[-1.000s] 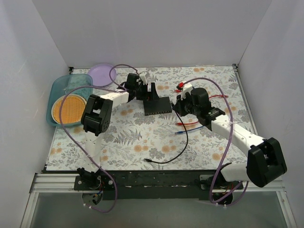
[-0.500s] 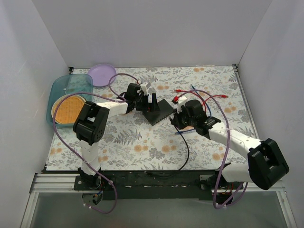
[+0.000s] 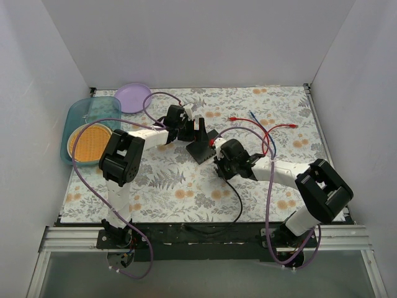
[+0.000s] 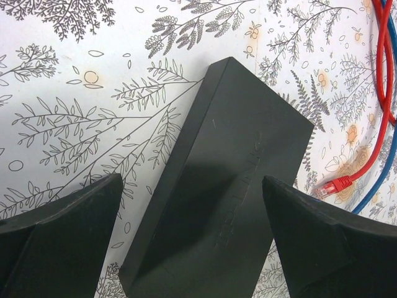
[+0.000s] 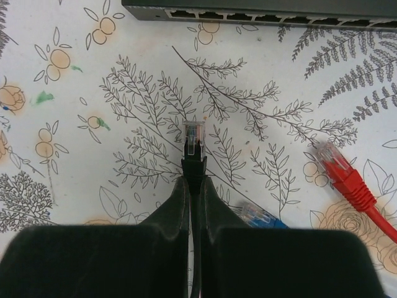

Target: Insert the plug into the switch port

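Top view: flat matte-black rectangular switch [image 3: 203, 148] lies skewed, mid-table, on floral table mat [image 3: 161, 186]. Left gripper [image 3: 198, 128] at its far edge, jaws wide apart. Right gripper [image 3: 218, 160] near its front edge, thin black cable [image 3: 239, 200] trailing toward bases.

Left wrist: black fingers [image 4: 62, 239] spread, switch [image 4: 229, 180] between them, nothing held. Red-booted plug [image 4: 334, 186] beside switch.

Right wrist: right gripper [image 5: 194, 186] clamped on clear-tipped black plug [image 5: 194, 139]. Plug points at switch port row [image 5: 267, 12], well apart. Red plug [image 5: 338, 171] and blue plug [image 5: 260, 217] lie on mat.
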You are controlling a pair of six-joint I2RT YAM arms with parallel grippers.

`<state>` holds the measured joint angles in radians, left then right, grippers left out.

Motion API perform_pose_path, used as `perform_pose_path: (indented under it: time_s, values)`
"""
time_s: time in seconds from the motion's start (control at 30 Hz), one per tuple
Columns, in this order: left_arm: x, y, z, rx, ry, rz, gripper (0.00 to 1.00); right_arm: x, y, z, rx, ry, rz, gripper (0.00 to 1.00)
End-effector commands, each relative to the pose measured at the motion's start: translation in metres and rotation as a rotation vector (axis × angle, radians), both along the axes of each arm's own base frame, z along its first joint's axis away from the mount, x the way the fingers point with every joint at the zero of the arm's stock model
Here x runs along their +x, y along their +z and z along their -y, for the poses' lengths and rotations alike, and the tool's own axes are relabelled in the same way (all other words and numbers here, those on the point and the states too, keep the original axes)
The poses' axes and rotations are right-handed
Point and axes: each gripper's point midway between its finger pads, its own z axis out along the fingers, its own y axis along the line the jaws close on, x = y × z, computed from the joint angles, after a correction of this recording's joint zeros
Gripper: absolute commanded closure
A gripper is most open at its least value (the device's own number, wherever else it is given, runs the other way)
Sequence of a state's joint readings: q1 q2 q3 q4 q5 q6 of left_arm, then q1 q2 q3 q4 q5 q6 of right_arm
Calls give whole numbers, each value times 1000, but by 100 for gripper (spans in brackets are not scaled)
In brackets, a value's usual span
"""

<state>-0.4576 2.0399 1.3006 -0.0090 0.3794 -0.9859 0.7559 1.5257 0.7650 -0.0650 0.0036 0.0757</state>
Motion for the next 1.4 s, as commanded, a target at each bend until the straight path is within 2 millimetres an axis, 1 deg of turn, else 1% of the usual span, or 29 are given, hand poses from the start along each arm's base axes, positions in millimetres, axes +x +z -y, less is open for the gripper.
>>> perform_pose_path:
  time_s: [0.0,0.07,0.13,0.17,0.23,0.27,0.33,0.37,0.4,0.43,0.5,0.53,0.67,0.9,1.13,1.23,1.37]
  values:
    - [-4,0,-5,13,-9,12,3,19,14,-19,34,-5,40,99]
    - [-5,-3,-6,18,-6,6,3,22,10,-23,30,-3,26,99]
    - [-6,-6,-10,27,5,1,3,28,13,-28,38,-6,33,99]
    - [-1,-3,-9,18,13,22,3,24,10,-33,52,8,9,99]
    - [-4,-7,-14,17,27,9,3,27,14,-39,67,14,8,99]
    - [-2,-5,-17,11,38,14,4,26,11,-41,68,14,-3,99]
    - [-7,-9,-22,9,50,0,4,28,11,-47,76,20,-13,99]
    - [-5,-6,-26,4,64,11,4,27,6,-48,68,24,-26,99]
    - [-5,-5,-27,-2,68,14,4,26,5,-48,66,27,-30,99]
    - [-10,-10,-31,1,71,3,4,27,6,-51,71,26,-31,99]
    - [-9,-6,-35,-13,81,18,4,27,5,-52,70,23,-38,99]
    - [-11,-8,-36,-13,84,14,4,27,4,-52,69,20,-42,99]
    - [-13,-5,-33,-40,64,19,5,32,5,-56,65,6,-50,99]
    - [-21,-6,-36,-42,52,27,5,40,6,-59,49,-15,-54,99]
    - [-23,-5,-32,-62,37,21,6,40,3,-53,24,-38,-55,99]
    - [-23,-5,-31,-66,31,20,7,41,8,-54,34,-41,-48,99]
    - [-25,-7,-32,-63,30,17,7,41,7,-55,32,-41,-50,99]
